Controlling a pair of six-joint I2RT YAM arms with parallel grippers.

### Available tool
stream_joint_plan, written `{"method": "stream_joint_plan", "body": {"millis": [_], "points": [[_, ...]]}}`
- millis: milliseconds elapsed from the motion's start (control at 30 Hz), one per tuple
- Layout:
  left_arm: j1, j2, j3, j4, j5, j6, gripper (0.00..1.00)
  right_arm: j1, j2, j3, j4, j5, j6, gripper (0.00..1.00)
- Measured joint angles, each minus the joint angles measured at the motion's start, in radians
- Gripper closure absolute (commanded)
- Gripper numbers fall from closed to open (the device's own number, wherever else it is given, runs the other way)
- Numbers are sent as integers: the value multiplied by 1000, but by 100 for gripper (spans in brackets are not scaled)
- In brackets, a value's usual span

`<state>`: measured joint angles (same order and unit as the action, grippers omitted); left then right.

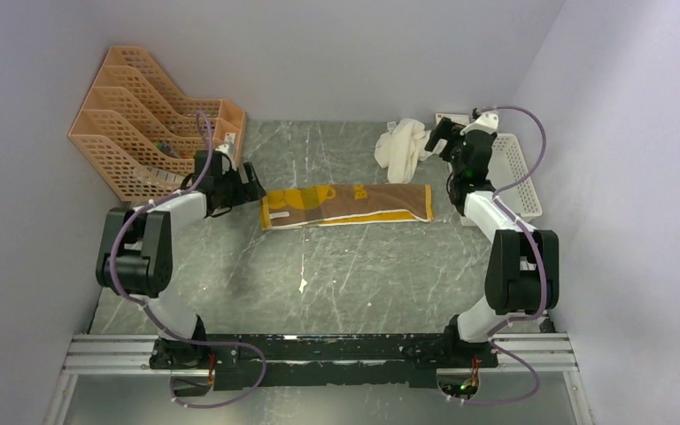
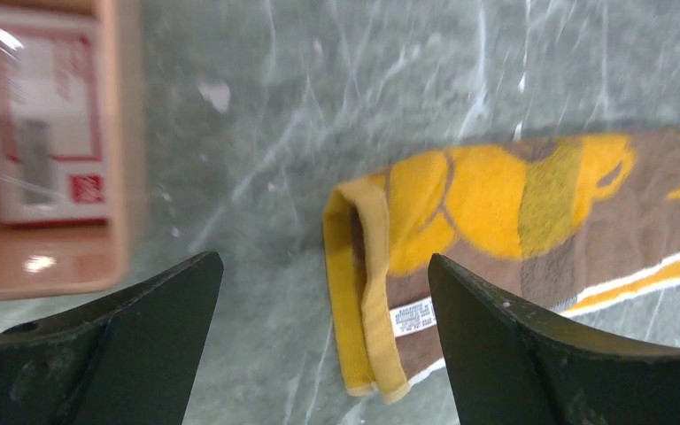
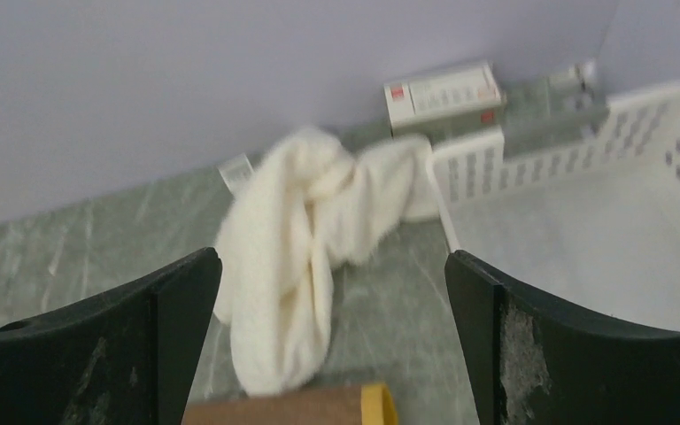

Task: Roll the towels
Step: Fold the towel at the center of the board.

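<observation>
The brown and mustard-yellow towel (image 1: 345, 204) lies flat, folded into a long strip, in the middle of the table. Its folded left end (image 2: 367, 292) shows in the left wrist view between the jaws. My left gripper (image 1: 252, 183) is open and empty, just left of that end. The cream-white towel (image 1: 404, 147) lies crumpled at the back, and it shows in the right wrist view (image 3: 305, 257). My right gripper (image 1: 438, 135) is open and empty, just right of the white towel. The brown towel's right end (image 3: 292, 409) shows at the bottom of the right wrist view.
An orange tiered file rack (image 1: 137, 124) stands at the back left, close behind the left arm. A white perforated basket (image 1: 513, 173) sits at the right, beside the right arm. A small red-and-white box (image 3: 443, 93) lies against the back wall. Walls close in on three sides.
</observation>
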<state>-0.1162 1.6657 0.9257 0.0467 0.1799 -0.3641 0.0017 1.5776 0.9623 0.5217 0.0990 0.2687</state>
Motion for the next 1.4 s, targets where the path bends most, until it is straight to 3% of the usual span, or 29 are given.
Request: {"method": "stream_joint_plan", "body": {"millis": [133,333,533,667,800,1400], "points": [[7,72,4,-51,117,-42,16,-2,8,15,-198,-3,42,8],[7,78,6,-39,235,-101,23,-2,41,8,-383,-50,85,18],[7,97,-2,-13,288,-124,30,-6,121,8,-488,-82,100,48],[6,100,-16,-14,291,-125,32,-19,148,8,-524,-103,113,52],[6,99,-20,-17,291,-124,33,-30,157,8,-525,-128,116,61],[6,98,-13,-31,288,-119,43,-34,237,15,-511,-216,119,78]]}}
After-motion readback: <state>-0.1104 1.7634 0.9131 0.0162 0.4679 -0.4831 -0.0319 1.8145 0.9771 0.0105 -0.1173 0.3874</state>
